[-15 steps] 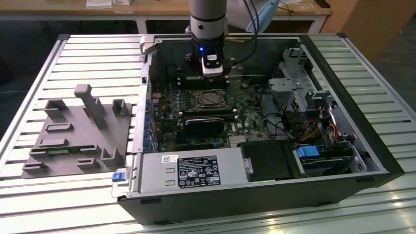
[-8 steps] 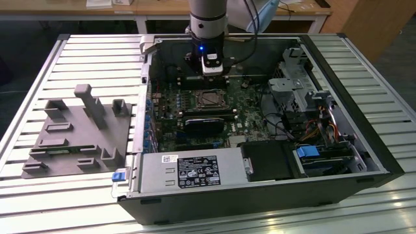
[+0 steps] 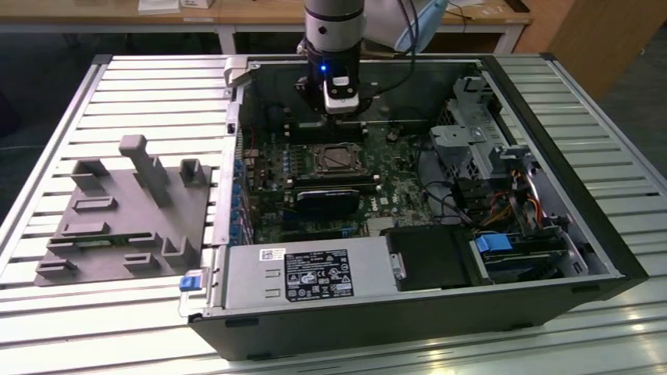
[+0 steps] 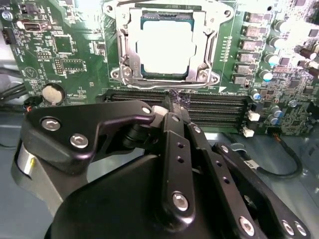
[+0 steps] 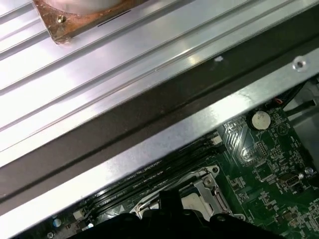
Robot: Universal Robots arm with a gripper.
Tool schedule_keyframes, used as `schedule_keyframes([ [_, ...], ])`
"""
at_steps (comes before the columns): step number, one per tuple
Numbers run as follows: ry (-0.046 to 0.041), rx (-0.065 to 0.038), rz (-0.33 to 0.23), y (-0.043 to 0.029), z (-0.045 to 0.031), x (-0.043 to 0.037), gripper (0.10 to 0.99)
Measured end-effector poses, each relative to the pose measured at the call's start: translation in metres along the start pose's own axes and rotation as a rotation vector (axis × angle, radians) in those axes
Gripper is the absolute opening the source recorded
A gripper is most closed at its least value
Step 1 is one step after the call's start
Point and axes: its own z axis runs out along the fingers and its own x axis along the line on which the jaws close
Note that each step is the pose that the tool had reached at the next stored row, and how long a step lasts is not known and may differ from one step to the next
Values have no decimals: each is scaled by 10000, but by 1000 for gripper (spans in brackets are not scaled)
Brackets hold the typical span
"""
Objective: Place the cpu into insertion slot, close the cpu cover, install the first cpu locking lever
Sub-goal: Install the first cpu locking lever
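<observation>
jaws were pressed together with nothing between them, the gripper (image 4: 175,102) hanging just above the memory slots (image 4: 209,107), at six o'clock of the socket in the second wrist view. cpu (image 4: 164,47) already sat in the socket with the cover (image 4: 199,35) lying flat around it, its window framing the chip, so those two steps looked done. whether the lever was latched, i could not tell.
</observation>
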Motion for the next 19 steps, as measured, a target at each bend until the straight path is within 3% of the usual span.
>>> schedule_keyframes([
  [5,-2,2,1,-54,-5,-30,102],
  [19,-30,54,-3,-317,-25,-180,102],
])
